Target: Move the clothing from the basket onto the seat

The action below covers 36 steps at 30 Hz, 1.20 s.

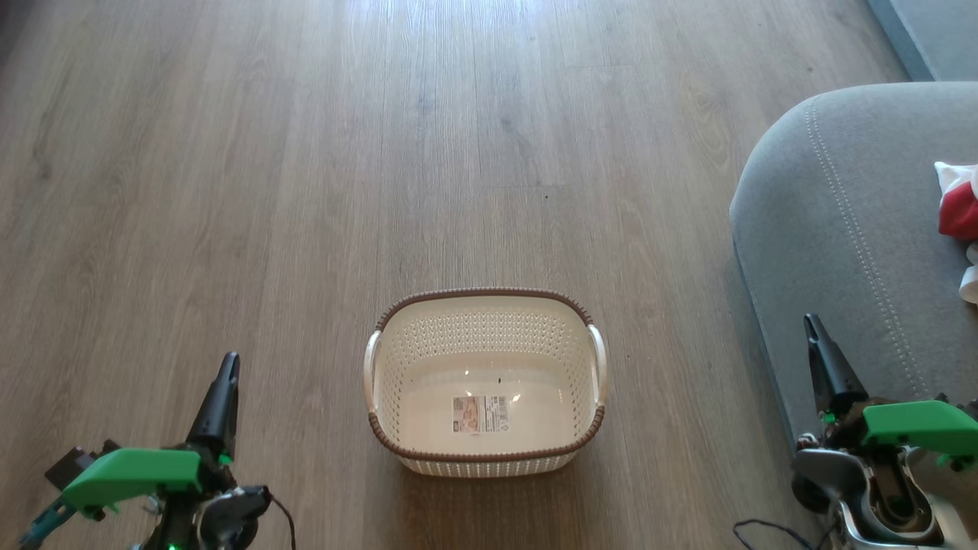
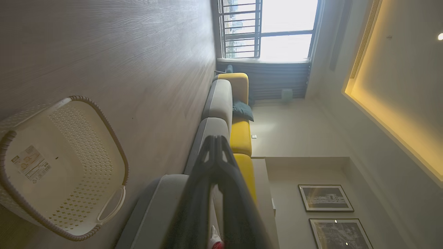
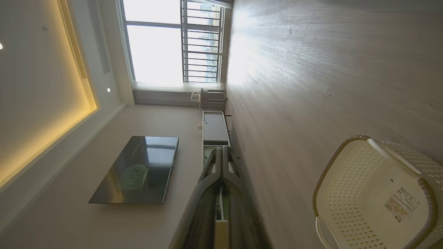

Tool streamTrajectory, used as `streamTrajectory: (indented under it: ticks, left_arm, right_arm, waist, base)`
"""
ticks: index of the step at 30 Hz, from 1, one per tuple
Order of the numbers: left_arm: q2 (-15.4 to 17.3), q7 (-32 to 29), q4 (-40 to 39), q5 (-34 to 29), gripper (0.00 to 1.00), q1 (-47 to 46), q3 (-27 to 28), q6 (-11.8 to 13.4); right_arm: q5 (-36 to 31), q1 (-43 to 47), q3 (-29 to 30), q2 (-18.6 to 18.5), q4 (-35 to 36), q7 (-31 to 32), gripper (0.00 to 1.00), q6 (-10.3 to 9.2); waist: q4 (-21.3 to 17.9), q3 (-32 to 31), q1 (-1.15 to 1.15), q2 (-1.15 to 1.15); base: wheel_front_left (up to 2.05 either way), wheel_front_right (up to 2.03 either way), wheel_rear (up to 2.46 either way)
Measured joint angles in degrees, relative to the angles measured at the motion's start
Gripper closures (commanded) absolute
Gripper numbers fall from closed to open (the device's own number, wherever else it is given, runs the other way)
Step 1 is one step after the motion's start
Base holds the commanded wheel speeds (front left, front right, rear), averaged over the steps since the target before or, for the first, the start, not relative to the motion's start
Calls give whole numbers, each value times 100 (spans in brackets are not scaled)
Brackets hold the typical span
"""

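Note:
The cream basket (image 1: 486,382) stands on the wood floor with nothing inside but its label; it also appears as the basket (image 2: 62,169) in the left wrist view and the basket (image 3: 377,197) in the right wrist view. The grey seat (image 1: 840,229) fills the right side, and the red and white clothing (image 1: 959,214) lies on it at the frame's right edge. My left gripper (image 1: 228,367) is shut and holds nothing, left of the basket. My right gripper (image 1: 810,325) is shut and holds nothing, over the seat's front edge. In the left wrist view a scrap of clothing (image 2: 215,242) peeks out behind the fingers (image 2: 216,148).
Bare wood floor (image 1: 306,153) stretches ahead and to the left. A long grey and yellow sofa (image 2: 238,114) runs toward a window. A television (image 3: 138,169) hangs above a low cabinet (image 3: 214,128) on the opposite wall.

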<state>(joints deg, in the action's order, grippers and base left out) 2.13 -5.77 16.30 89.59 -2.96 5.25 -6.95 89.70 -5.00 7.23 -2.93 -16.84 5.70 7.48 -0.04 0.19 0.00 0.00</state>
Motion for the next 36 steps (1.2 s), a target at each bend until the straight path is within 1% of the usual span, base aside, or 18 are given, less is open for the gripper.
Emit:
streamTrajectory:
  ticks: [4, 36]
  left_arm:
    - [0, -29, -26, 223, 100, -47, -10, -1]
    - [0, -29, -34, 221, 100, -48, -15, -1]
  right_arm:
    - [209, -1, 22, 4, 55, 53, 100, -1]
    - [213, -1, 27, 5, 55, 53, 100, -1]
  waist:
    - [5, -1, 0, 0]
    - [5, -1, 0, 0]
  base:
    - [0, 0, 0]
    - [0, 0, 0]
